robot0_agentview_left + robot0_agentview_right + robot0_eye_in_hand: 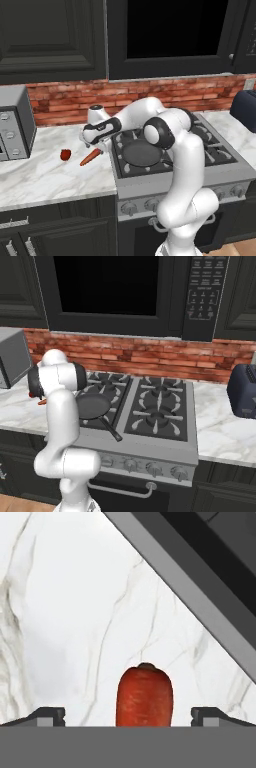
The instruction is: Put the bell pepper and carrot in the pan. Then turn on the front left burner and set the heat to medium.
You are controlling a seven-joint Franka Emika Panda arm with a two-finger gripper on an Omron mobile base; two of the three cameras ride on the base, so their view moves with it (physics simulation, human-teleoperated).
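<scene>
The carrot (144, 696) lies squarely between the gripper (128, 716)'s wide-spread, empty fingers, its long axis running straight ahead.

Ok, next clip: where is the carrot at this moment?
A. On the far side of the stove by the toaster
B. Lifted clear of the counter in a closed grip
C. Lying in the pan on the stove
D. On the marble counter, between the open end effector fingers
D. The hand view shows the carrot lying on the marble counter between the spread fingertips of the end effector, and the pan holds nothing.
</scene>
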